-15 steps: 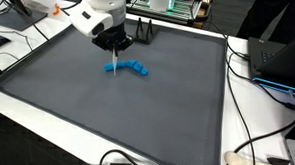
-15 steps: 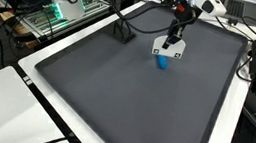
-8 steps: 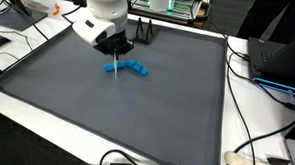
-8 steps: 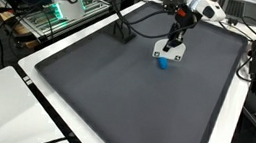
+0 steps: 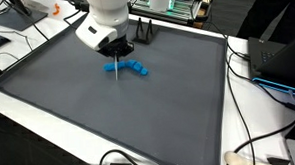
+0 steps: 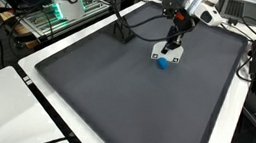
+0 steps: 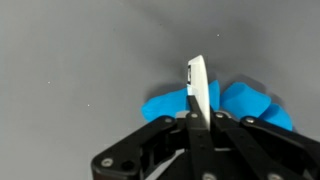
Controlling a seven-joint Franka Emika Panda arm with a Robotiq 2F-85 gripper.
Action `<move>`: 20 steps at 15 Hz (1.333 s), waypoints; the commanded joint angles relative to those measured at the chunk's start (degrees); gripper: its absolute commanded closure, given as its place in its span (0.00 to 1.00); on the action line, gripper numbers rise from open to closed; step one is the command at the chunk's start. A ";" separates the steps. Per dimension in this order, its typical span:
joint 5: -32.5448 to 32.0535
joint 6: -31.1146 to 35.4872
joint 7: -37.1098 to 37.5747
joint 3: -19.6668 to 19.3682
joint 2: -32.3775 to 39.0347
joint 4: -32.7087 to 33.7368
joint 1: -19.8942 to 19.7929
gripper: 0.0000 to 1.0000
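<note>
My gripper [image 5: 114,50] [image 6: 174,42] [image 7: 197,120] is shut on a thin flat white piece [image 7: 198,85], which sticks out beyond the fingertips. The white piece [image 5: 117,67] [image 6: 168,54] points down at the grey mat [image 5: 78,106] [image 6: 114,100]. Just under and beside its tip lies a lumpy blue object [image 5: 133,67] [image 6: 161,63] [image 7: 245,103]. In the wrist view the blue object shows on both sides of the white piece. Whether the piece touches the blue object or the mat cannot be made out.
A small black stand [image 5: 143,35] [image 6: 121,32] sits near the mat's far edge. A white table border [image 5: 244,108] [image 6: 39,94] runs round the mat. Cables [image 5: 265,137] trail near one corner, and a rack of electronics [image 6: 51,10] stands beside the table.
The wrist has shifted and leaned slightly over the blue object. The white piece stays gripped and hangs in nearly the same spot.
</note>
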 commanded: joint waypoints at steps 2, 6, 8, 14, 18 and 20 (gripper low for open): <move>-1.23 0.16 -0.36 -0.57 1.57 -1.18 0.12 0.99; -0.69 0.56 -0.44 -0.43 0.09 -3.48 -0.33 0.99; -0.42 1.06 -0.42 -0.37 -0.89 -5.09 -0.63 0.99; 0.32 3.20 -0.50 -0.26 -3.55 -9.74 -1.62 0.99; 0.82 3.45 -0.53 -0.12 -5.06 -11.43 -2.14 0.99; 1.40 3.71 -0.95 0.14 -5.87 -11.84 -2.50 0.99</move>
